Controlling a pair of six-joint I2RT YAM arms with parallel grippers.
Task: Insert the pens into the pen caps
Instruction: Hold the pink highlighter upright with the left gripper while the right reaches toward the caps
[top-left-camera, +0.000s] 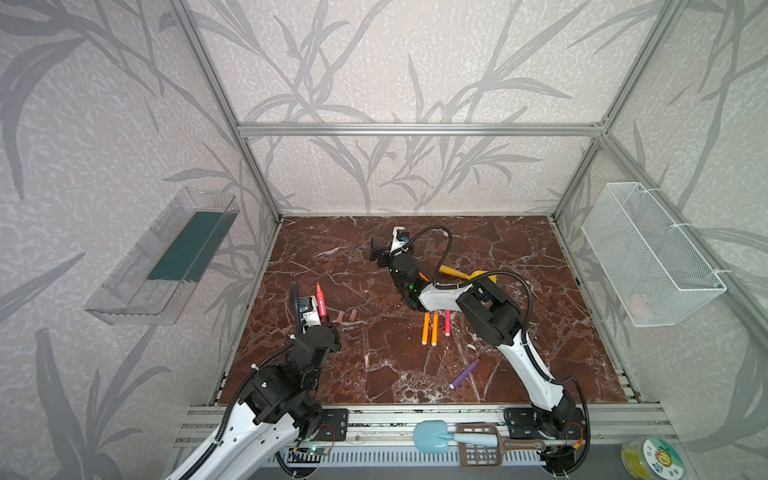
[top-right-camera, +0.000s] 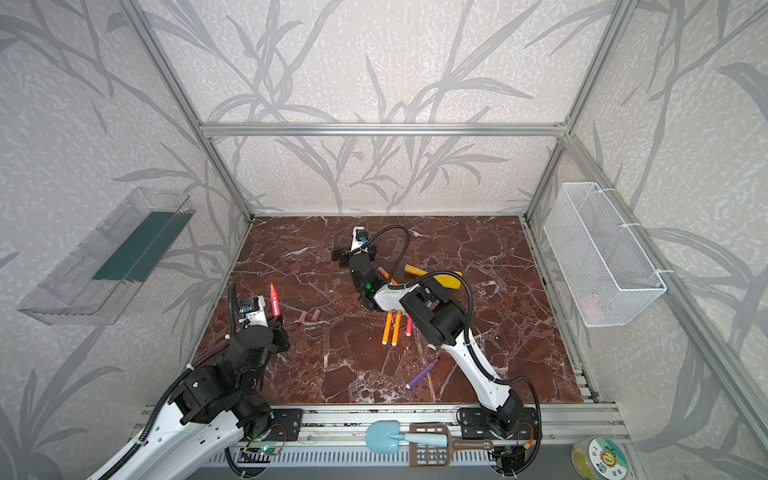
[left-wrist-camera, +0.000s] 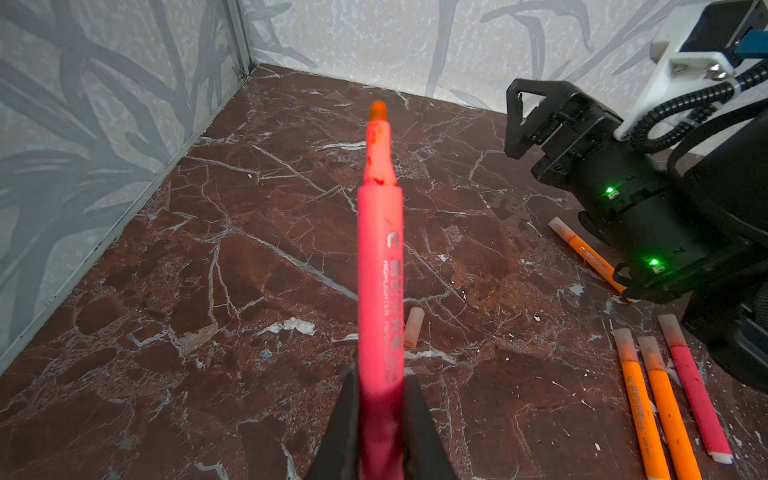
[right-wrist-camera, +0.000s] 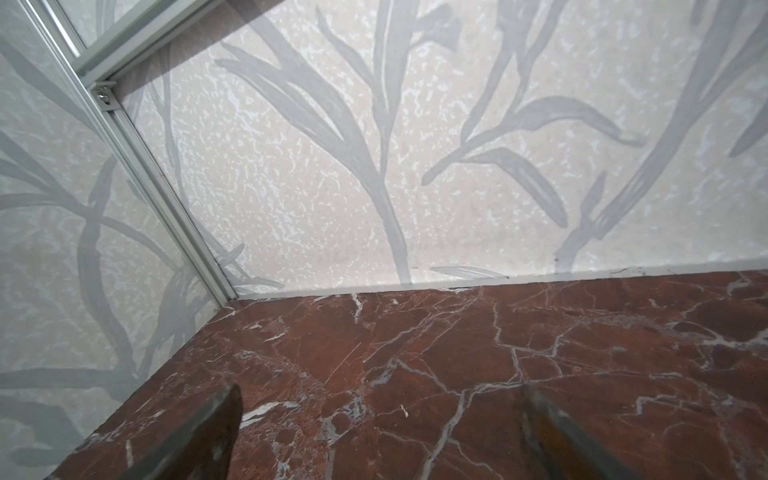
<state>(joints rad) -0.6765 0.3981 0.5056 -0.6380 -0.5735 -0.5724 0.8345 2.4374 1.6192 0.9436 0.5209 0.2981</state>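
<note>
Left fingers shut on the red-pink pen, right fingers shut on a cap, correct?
No: the right gripper is open, with nothing between its fingers, as the right wrist view shows. The left gripper is shut on the red-pink pen.

Left of the row of three pens (top-left-camera: 434, 328), two pen caps (top-left-camera: 353, 314) lie on the tabletop (top-left-camera: 519, 245), the left gripper (top-left-camera: 323, 319) and its clamped red-pink pen (top-left-camera: 320, 297) just left of them. The right arm (top-left-camera: 490, 309) overhangs the row's far ends. A purple pen (top-left-camera: 464, 373) lies nearer, rightward. Bare marble between caps and row, and far behind the row, permits passage.
</note>
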